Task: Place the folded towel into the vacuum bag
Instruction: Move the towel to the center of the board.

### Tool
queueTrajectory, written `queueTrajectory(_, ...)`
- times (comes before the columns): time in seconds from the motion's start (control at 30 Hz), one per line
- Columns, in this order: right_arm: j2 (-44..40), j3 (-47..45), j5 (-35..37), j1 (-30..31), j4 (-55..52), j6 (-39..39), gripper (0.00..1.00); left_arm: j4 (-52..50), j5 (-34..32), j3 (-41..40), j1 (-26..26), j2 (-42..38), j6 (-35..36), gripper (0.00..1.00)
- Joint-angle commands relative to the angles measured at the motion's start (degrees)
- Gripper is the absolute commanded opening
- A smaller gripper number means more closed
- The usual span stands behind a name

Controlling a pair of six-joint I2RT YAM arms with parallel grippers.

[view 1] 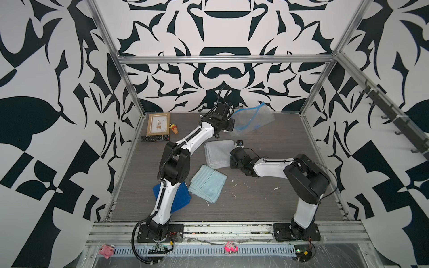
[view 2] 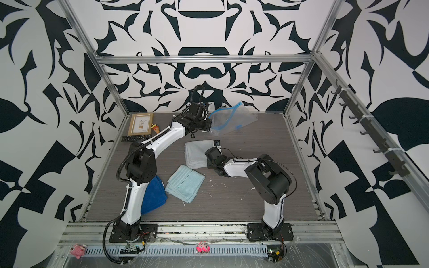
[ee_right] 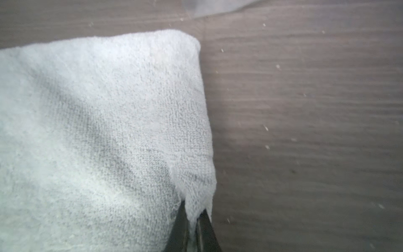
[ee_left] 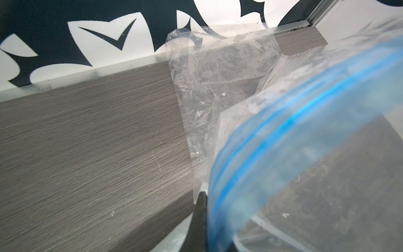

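Right gripper [ee_right: 193, 218]: jaws pinched on a corner of the pale grey towel [view 1: 218, 153], mid-frame.
Towels: three, all folded; dark blue towel [view 1: 182, 199] and light blue towel [view 1: 207, 183] lie nearer, lower centre.
Left gripper [ee_left: 202, 196]: pinching the rim of the vacuum bag [view 1: 253, 117] beside its blue zip strip [ee_left: 281, 141].
Vacuum bag: one, clear, upper centre, by the back wall [view 1: 222, 69].
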Motion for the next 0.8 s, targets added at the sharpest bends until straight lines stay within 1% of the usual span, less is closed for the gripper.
queueTrajectory(0.0, -4.34, -4.98, -2.24, -2.91, -7.71, 3.83, 0.09, 3.32, -2.89, -1.05, 0.27, -4.47, -0.71, 0.00)
queueTrajectory(0.17, -10.39, -11.30, -4.31, -9.04, -9.07, 6.86, 0.09, 2.80, -3.51, -1.33, 0.21, -5.30, 0.35, 0.00)
queueTrajectory(0.27, -13.62, -13.33, -4.88, -12.63, -10.82, 7.00, 0.10, 2.83, -4.70, -2.35, -0.14, -6.16, 1.92, 0.00)
queueTrajectory(0.33, -15.71, -14.51, -6.67, -15.89, -11.20, 7.00, 0.10, 3.07, -6.27, -3.47, -0.65, -6.99, 3.54, 0.00)
queueTrajectory(0.37, -16.85, -15.04, -9.35, -17.70, -11.53, 6.90, 0.11, 3.28, -6.96, -3.97, -0.95, -7.43, 4.36, 0.00)
queueTrajectory(0.4, -17.81, -15.33, -10.14, -19.16, -12.07, 6.75, 0.11, 3.27, -7.52, -4.47, -1.13, -7.76, 4.95, 0.00)
queueTrajectory(0.5, -21.31, -15.28, -10.44, -22.76, -14.92, 5.15, 0.14, 3.74, -8.79, -6.48, -1.78, -9.32, 6.50, 0.00)
queueTrajectory(0.6, -25.49, -14.67, -8.25, -24.75, -19.38, 3.95, 0.26, 3.89, -11.36, -8.29, -3.18, -10.87, 9.31, 0.00)
queueTrajectory(0.7, -31.70, -14.30, -5.00, -25.48, -23.75, 3.47, 0.44, 5.11, -14.96, -11.06, -6.09, -13.19, 14.70, 0.00)
queueTrajectory(0.73, -34.59, -14.29, -5.19, -25.51, -24.77, 2.77, 0.50, 5.82, -16.13, -12.35, -7.21, -14.09, 16.55, 0.00)
queueTrajectory(0.77, -37.57, -14.07, -6.08, -25.48, -25.42, 1.66, 0.54, 6.38, -17.15, -13.58, -8.18, -15.01, 18.01, 0.00)
